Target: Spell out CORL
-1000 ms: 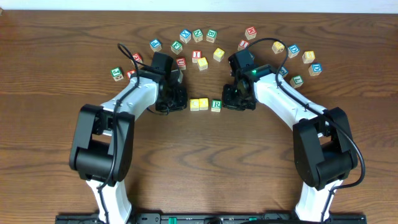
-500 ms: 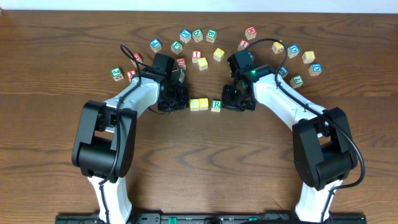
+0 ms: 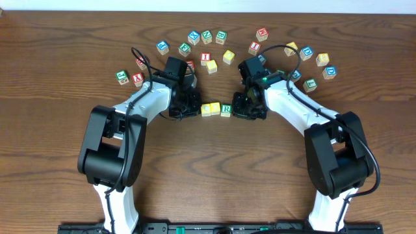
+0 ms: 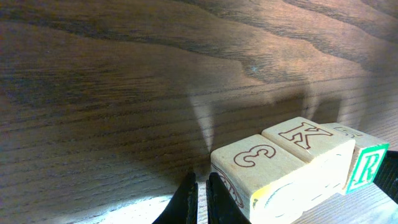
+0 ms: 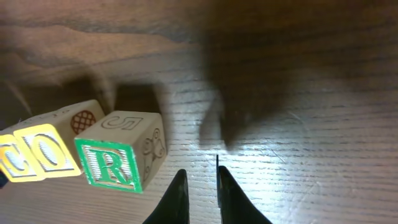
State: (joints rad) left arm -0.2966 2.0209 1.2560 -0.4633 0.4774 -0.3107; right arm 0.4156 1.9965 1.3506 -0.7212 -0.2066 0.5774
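Left gripper (image 4: 199, 194): only the fingertips show at the bottom edge of the left wrist view. They are pressed closed with nothing between them, just beside the row's end; contact is hard to judge.

Row of three cubes at mid-table, the two yellow-faced ones touching, the R cube a small gap apart:
- first yellow-faced wooden cube (image 3: 206, 109), reads C, cut off in the right wrist view, red 3 on another face
- second yellow-faced wooden cube (image 3: 215, 108), reads O, red K on another face
- white-faced wooden cube with a green R (image 3: 225, 110), with a 5 on another face

Right gripper (image 5: 200, 186): all but closed, empty, near the R cube but clear of it.

Scattered wooden letter cubes (image 3: 162, 46) arc across the far side of the brown wooden table (image 3: 52, 97). Several are partly hidden by the arms, so there is no firm count, and their letters are too small to read.
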